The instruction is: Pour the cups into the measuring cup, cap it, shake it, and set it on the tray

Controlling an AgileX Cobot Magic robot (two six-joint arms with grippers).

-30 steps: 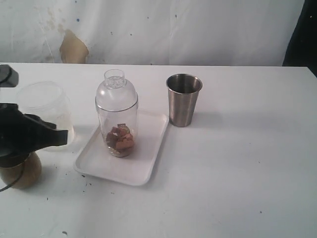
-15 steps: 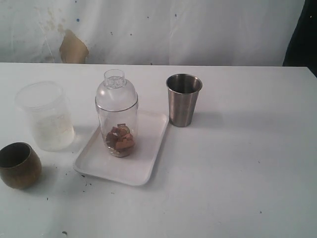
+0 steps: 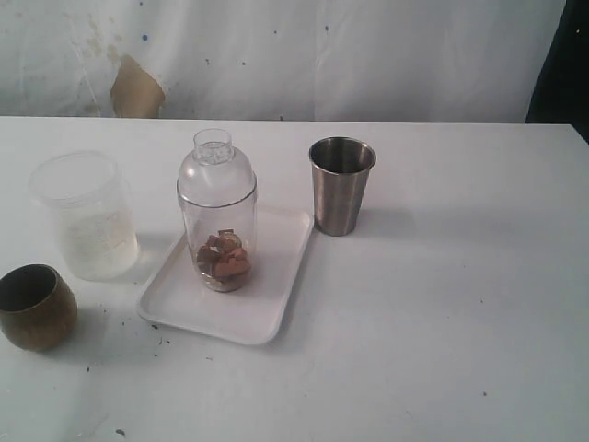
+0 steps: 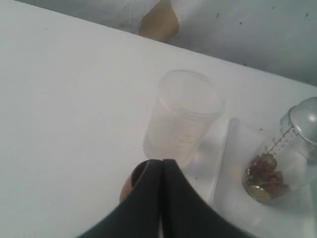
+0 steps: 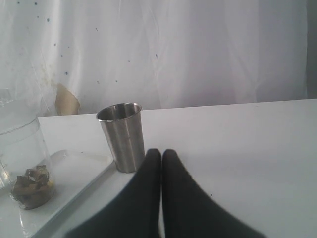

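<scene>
White table, four items sitting directly on it.
White tray centre-left of frame. Steel tumbler upright just beside the tray's upper-right corner. Frosted jar near the tray's left edge. Brown cup at lower left, mouth up, apart from the jar. Dark specks on the tabletop by the tray's lower-left corner.

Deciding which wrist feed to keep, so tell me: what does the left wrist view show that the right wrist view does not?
Only the left wrist view shows the frosted jar and, partly hidden behind the left gripper, the brown cup. Only the right wrist view shows the steel tumbler. Both show the capped measuring cup holding brown pieces, standing on the white tray.
</scene>
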